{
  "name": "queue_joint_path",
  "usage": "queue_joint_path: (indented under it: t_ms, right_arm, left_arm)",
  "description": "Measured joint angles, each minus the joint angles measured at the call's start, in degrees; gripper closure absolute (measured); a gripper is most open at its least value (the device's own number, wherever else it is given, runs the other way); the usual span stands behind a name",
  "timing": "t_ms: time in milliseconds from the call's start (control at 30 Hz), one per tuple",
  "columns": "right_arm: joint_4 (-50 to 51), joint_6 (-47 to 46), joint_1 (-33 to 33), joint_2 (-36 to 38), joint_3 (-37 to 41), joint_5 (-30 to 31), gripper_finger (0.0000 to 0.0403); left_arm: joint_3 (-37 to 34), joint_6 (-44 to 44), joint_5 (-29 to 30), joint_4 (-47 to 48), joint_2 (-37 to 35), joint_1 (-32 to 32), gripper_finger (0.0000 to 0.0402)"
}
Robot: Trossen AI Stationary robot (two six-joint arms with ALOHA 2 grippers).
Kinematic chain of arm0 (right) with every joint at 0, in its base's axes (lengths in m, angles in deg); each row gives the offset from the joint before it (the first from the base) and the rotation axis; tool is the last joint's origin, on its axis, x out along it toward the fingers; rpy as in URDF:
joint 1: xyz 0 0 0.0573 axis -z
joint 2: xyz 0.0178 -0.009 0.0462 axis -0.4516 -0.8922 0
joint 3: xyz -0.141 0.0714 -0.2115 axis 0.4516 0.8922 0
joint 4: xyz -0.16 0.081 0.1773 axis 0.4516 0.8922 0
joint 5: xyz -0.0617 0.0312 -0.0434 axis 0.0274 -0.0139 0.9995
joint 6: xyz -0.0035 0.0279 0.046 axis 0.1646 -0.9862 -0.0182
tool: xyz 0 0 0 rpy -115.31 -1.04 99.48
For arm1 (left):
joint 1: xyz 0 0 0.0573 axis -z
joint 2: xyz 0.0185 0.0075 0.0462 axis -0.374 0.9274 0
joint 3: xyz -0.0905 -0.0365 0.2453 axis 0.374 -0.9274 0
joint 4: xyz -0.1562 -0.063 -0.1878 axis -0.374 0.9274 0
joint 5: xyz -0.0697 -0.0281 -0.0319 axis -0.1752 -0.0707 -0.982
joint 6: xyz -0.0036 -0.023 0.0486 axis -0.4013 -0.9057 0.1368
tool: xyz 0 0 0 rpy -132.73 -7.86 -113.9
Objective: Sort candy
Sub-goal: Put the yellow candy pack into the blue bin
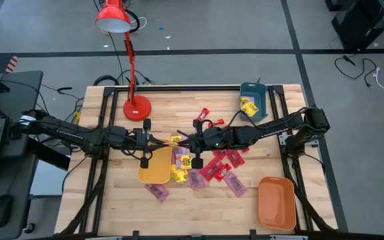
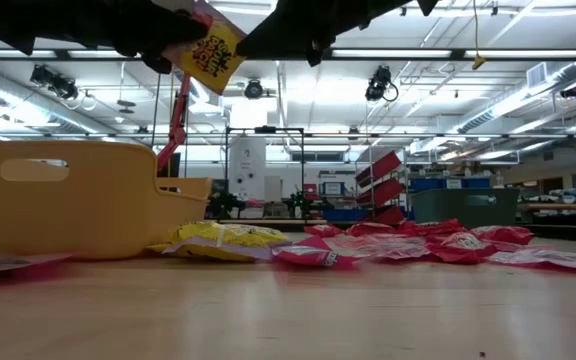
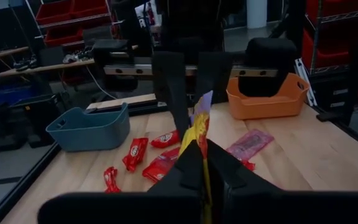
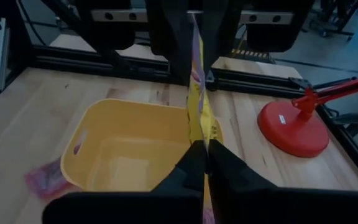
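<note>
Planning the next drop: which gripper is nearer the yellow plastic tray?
Left. The left gripper sits just beyond the yellow plastic tray's far rim; the right gripper is farther toward the robot's right. Both pinch one yellow candy packet.

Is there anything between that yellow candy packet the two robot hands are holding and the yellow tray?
Nothing visible does. The yellow packet hangs pinched between the left hand and the right hand, above the table. The yellow tray sits open just beside and below it, with nothing covering it.
</note>
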Motion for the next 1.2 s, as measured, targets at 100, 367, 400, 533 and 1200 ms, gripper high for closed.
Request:
queue_joint_path:
  t_ms: [100, 367, 400, 533, 1200]
  right_arm:
    - [0.05, -0.06, 0.05, 0.0, 0.0, 0.0, 0.0401]
    - [3.41, -4.39, 0.25, 0.39, 0.0, -1.15, 0.0403]
    - [4.89, -5.67, 0.42, 0.72, 0.0, -1.56, 0.0403]
    - [12.67, -9.62, 1.34, 3.42, 0.0, -1.51, 0.0403]
    - [64.84, -24.84, 24.74, 29.83, 0.0, 7.1, 0.0403]
  left_arm:
    - [0.0, -0.02, -0.04, 0.18, 0.0, 0.0, 0.0361]
    - [0.0, -1.49, 0.46, 5.52, 0.0, 0.0, 0.0257]
    - [0.0, -1.71, 0.5, 6.32, 0.0, 0.0, 0.0247]
    - [0.01, -1.92, 0.63, 9.49, 0.0, 0.0, 0.022]
    - [0.0, -5.73, 0.79, 12.09, 0.0, 0.0, 0.0211]
